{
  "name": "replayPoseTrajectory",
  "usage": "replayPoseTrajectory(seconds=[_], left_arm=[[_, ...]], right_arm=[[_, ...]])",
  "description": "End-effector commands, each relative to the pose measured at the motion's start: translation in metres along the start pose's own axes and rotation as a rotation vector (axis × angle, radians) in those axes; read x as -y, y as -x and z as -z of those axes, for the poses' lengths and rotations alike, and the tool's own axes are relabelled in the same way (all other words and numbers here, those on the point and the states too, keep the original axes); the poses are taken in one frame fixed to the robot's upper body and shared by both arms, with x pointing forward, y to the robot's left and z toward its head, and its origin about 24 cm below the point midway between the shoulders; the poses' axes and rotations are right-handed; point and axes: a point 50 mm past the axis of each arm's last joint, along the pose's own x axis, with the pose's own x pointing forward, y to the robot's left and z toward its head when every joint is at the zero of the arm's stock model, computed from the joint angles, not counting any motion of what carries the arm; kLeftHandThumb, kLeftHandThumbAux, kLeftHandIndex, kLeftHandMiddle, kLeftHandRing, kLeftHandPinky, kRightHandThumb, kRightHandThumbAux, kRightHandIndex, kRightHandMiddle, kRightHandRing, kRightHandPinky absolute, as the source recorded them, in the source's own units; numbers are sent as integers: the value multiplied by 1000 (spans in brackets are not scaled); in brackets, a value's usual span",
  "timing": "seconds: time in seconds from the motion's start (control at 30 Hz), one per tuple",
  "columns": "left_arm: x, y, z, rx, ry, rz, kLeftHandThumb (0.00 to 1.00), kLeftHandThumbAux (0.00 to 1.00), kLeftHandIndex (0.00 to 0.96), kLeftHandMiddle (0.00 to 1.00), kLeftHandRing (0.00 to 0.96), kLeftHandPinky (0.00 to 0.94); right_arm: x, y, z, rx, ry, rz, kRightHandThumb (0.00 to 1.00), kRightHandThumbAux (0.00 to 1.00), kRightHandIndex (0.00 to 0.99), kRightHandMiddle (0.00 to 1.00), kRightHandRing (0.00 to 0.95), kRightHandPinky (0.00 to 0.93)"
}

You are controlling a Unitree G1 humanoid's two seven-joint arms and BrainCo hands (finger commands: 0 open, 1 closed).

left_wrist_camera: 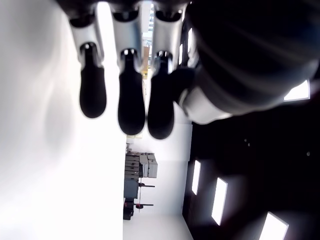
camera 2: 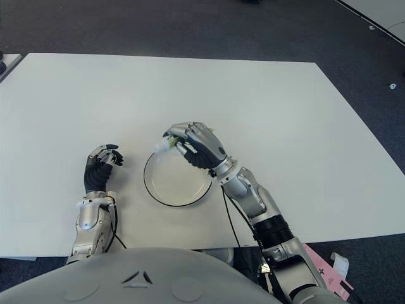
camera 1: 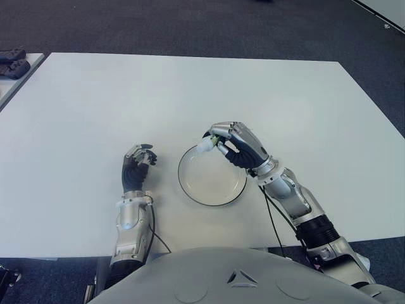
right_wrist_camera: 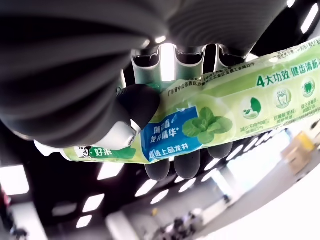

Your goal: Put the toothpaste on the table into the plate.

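Observation:
A green and white toothpaste tube (right_wrist_camera: 220,112) is clamped between the thumb and fingers of my right hand (camera 1: 237,144). Its white cap end (camera 1: 205,145) pokes out over the far rim of the plate. The plate (camera 1: 212,183) is white with a dark rim and sits near the table's front edge; its inside is bare. My right hand hovers above the plate's far right rim. My left hand (camera 1: 136,166) shows to the left of the plate, fingers curled with nothing in them (left_wrist_camera: 131,105).
The white table (camera 1: 190,95) stretches wide behind and to both sides of the plate. A dark object (camera 1: 12,63) lies on a second surface at the far left. Dark carpet surrounds the table.

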Motion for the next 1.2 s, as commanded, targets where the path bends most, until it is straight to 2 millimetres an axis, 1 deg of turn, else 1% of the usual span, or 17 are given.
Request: replayPoseTrajectory(seconds=[0.03, 0.13, 0.17, 0.23, 0.33, 0.47, 0.73, 0.83, 0.9, 0.93, 0.97, 1.0, 1.03, 1.07, 1.1, 1.17, 1.2], left_arm=[[2, 6, 10, -61, 11, -13, 698, 718, 436, 603, 586, 575], [2, 6, 11, -60, 12, -12, 697, 718, 436, 601, 585, 577], [2, 6, 11, -60, 13, -12, 697, 718, 436, 602, 586, 579], [2, 6, 11, -58, 13, -8, 696, 718, 436, 602, 588, 581], [2, 6, 10, -54, 13, -5, 696, 718, 436, 603, 589, 583], [2, 6, 11, -54, 13, -6, 696, 718, 436, 603, 591, 585], [1, 7, 11, -48, 8, -7, 696, 719, 436, 599, 586, 579], [1, 7, 11, -49, 13, -8, 696, 719, 436, 600, 585, 579], [1, 6, 11, -50, 19, -8, 697, 719, 436, 603, 585, 579], [1, 7, 11, -50, 22, -9, 697, 719, 436, 603, 585, 579], [1, 7, 11, -50, 23, -10, 697, 719, 436, 604, 585, 578], [1, 7, 10, -50, 24, -11, 698, 719, 436, 604, 585, 578], [1, 7, 10, -50, 24, -12, 698, 719, 436, 603, 583, 576], [1, 7, 10, -51, 22, -14, 699, 719, 436, 603, 583, 575], [1, 7, 10, -51, 21, -15, 699, 719, 436, 602, 582, 573], [1, 7, 10, -52, 17, -17, 699, 719, 436, 600, 581, 571], [1, 6, 10, -53, 15, -18, 699, 719, 436, 600, 580, 570]], right_arm=[[-13, 1, 3, 26, 10, -122, 953, 658, 381, 513, 540, 845], [-24, 1, 6, 38, 34, -184, 954, 657, 382, 515, 542, 854], [-28, 0, 7, 43, 50, -210, 918, 663, 389, 528, 661, 860], [-35, 0, 8, 53, 87, -257, 886, 669, 396, 539, 766, 865], [-39, 1, 11, 45, 116, -300, 864, 673, 401, 546, 839, 867], [-44, 3, 14, 12, 115, -339, 856, 674, 404, 549, 864, 865], [-54, 9, 21, -83, 121, -359, 853, 675, 405, 549, 858, 844], [-52, 8, 24, -114, 109, -360, 852, 672, 414, 572, 820, 799], [-50, 7, 27, -130, 96, -360, 851, 669, 420, 545, 746, 706], [-49, 7, 28, -135, 92, -362, 850, 669, 421, 541, 736, 693], [-49, 7, 28, -137, 90, -364, 847, 671, 436, 501, 633, 608], [-48, 7, 28, -139, 90, -370, 846, 672, 441, 487, 596, 577], [-48, 7, 29, -140, 91, -374, 797, 683, 433, 413, 478, 482], [-48, 7, 29, -140, 95, -383, 766, 690, 428, 365, 402, 421], [-48, 7, 29, -139, 98, -389, 712, 601, 353, 302, 322, 350], [-48, 7, 29, -137, 107, -400, 644, 511, 254, 227, 232, 269], [-47, 7, 29, -130, 118, -406, 627, 491, 229, 208, 211, 249]])
